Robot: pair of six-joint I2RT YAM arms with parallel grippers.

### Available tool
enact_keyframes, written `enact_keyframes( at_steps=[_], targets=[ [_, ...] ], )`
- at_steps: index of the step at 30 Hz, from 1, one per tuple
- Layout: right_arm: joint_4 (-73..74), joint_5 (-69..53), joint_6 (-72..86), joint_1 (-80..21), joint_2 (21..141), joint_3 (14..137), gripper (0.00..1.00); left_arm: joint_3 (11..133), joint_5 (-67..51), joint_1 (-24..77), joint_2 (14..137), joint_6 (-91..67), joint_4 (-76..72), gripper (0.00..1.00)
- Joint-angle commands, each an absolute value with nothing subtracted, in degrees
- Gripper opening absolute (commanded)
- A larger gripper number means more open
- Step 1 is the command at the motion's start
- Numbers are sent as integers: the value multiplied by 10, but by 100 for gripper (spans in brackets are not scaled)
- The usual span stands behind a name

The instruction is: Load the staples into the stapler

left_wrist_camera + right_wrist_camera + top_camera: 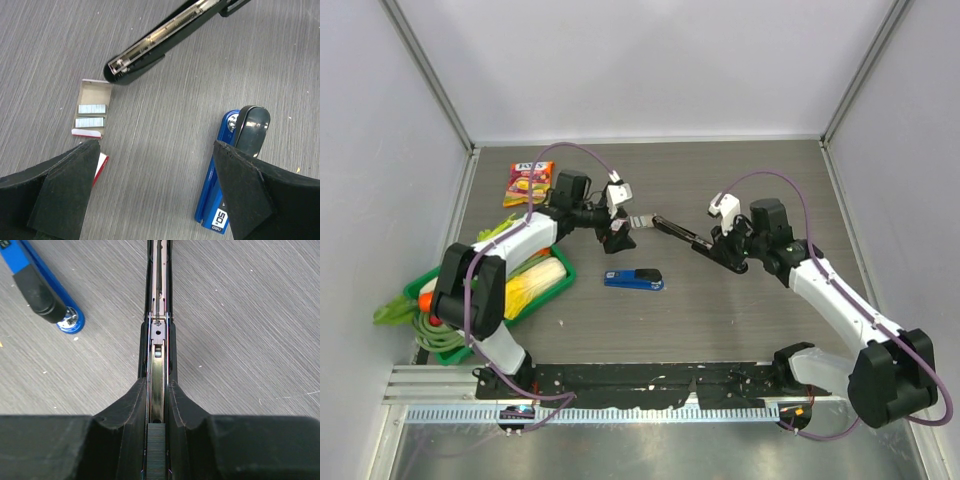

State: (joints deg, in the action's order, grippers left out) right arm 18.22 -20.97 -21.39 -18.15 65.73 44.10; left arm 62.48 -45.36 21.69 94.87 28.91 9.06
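Note:
My right gripper (pixel 157 385) (pixel 720 245) is shut on the black stapler (pixel 158 300) (pixel 680 232) and holds it opened out. Its long magazine channel points toward the left arm. A grey ribbed strip (pixel 157 450) lies in that channel between my fingers. In the left wrist view the stapler's front end (pixel 150 47) shows its spring. Just below it lies a small open red-and-white box (pixel 92 107) with two strips of staples (pixel 92 109) inside. My left gripper (pixel 156 150) (pixel 617 238) hangs open over bare table beside the box, holding nothing.
A blue stapler with a black handle (pixel 633 279) (pixel 235 170) (pixel 40 287) lies on the table in front of both grippers. At the left stand a green tray (pixel 565 275) of vegetables and an orange snack packet (pixel 528 182). White walls enclose the table.

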Motion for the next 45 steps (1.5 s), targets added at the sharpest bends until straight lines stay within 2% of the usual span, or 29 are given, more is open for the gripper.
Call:
enact_keyframes(
  at_steps=[1,9,28,38,45],
  targets=[
    [159,-261,-223,-179,615,465,1,648,-519,213,954,284,35,100],
    [175,-258,-249,-179,615,461,1,657,-536,209,985,272,31,100],
    [192,-218,-311,-179,688,410,1,616,-530,209,925,285,29,100],
    [198,-179,-341,-180,749,399,1,613,-527,209,918,294,41,100],
    [193,-169,-373,-180,745,369,1,627,-530,209,927,296,48,100]
  ],
)
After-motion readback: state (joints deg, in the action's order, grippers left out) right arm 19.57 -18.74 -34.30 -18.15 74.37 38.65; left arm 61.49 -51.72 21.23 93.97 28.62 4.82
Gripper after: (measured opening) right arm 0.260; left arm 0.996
